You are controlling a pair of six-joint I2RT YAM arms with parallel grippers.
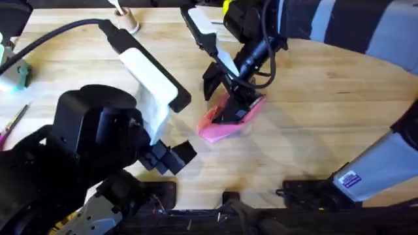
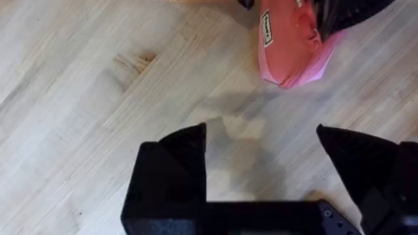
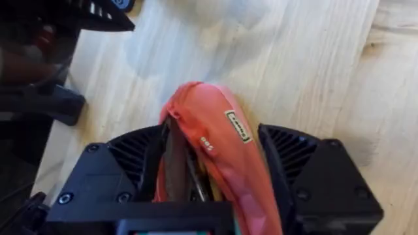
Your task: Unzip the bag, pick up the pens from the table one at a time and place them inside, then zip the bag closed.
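- Left arm (image 1: 98,137): bulky matte black housings, with a white link shell.
- Left hand (image 2: 261,163): black, with blocky wedge-shaped fingers (image 2: 186,147).
- Right arm (image 1: 251,55): black, with looping black cables.
- Right hand (image 3: 209,176): black, with ribbed, vented finger housings and small screws.

Light-wood plank bench (image 1: 326,130) with visible grain and a dark knot, straight far edge at the top, soft shadows on the wood, dark floor beyond the edge, small beige cup (image 1: 128,23) with white sticks near the far edge
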